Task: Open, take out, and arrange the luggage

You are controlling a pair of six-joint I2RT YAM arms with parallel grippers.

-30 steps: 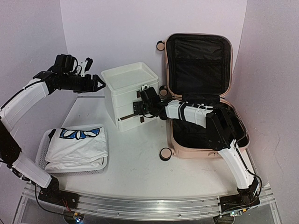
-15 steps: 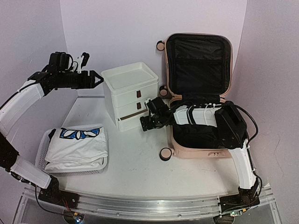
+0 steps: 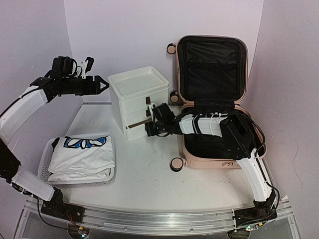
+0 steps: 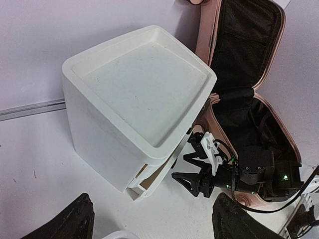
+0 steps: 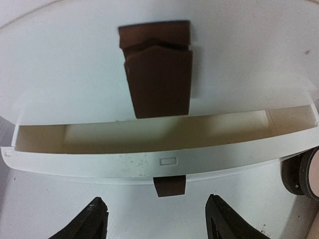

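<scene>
The luggage, a pale pink hard-shell suitcase, lies open at the right with its lid upright against the wall and black lining showing. It also shows in the left wrist view. My right gripper is open and empty, just in front of the white drawer unit's bottom drawer, which is slightly pulled out. In the right wrist view my right gripper straddles that drawer's brown tab without touching it. My left gripper is open and empty, held high to the left of the drawer unit.
A white mesh basket holding a folded white shirt sits at the front left. A suitcase wheel rests on the table by the luggage's front corner. The drawer unit stands between the arms against the back wall.
My right gripper dropped and pulled back from the drawer unit, then moved in again towards the bottom drawer. My left gripper rose slightly and drew a little left.
</scene>
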